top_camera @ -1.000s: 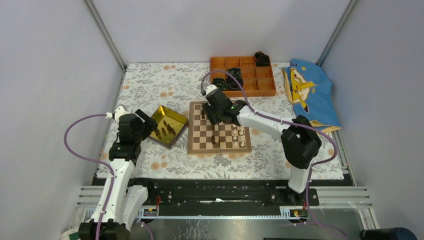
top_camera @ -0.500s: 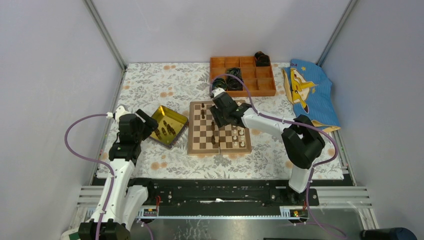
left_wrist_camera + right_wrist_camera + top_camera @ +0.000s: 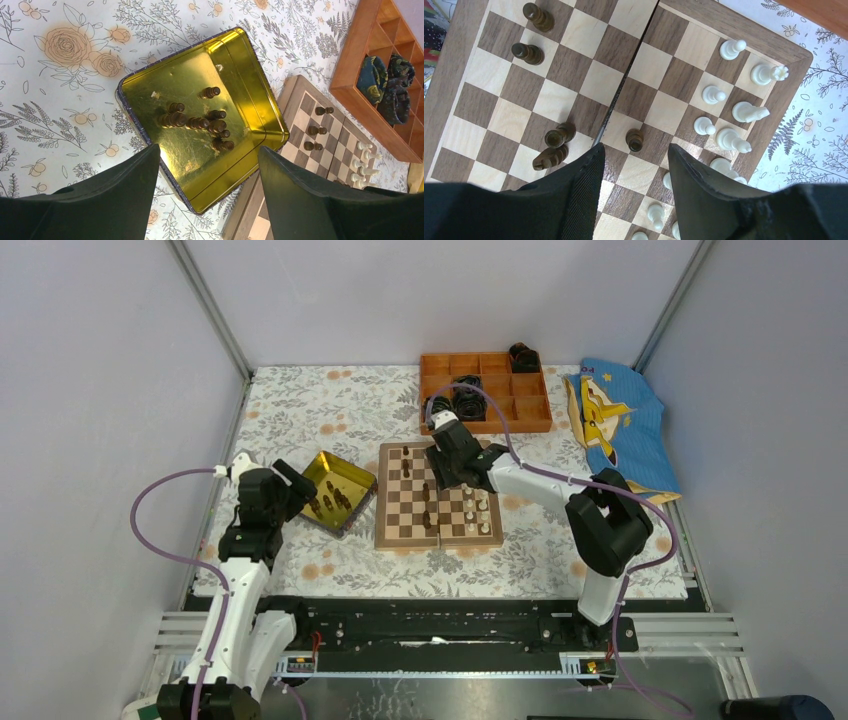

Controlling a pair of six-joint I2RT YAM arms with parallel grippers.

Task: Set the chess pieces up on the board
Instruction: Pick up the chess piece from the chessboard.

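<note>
The chessboard (image 3: 400, 528) lies at the table's middle and fills the right wrist view (image 3: 589, 82). A few dark chess pieces (image 3: 527, 52) stand on its left half, and several cream pieces (image 3: 749, 111) line its right edge. My right gripper (image 3: 443, 478) hovers over the board's far middle, open and empty (image 3: 635, 152). A dark pawn (image 3: 634, 140) stands just beyond its fingertips, by the seam. My left gripper (image 3: 298, 483) hangs open and empty (image 3: 209, 152) above the gold tray (image 3: 235, 165). The tray holds several dark pieces (image 3: 197, 121).
An orange compartmented box (image 3: 430, 365) with black coiled rolls (image 3: 468, 400) stands behind the board, and it also shows in the left wrist view (image 3: 360, 95). A blue printed cloth (image 3: 615, 430) lies at the back right. A flowered mat (image 3: 300, 410) covers the table.
My right gripper has moved to the right over the far part of the board, away from the dark pieces at its far left. The left arm has not moved.
</note>
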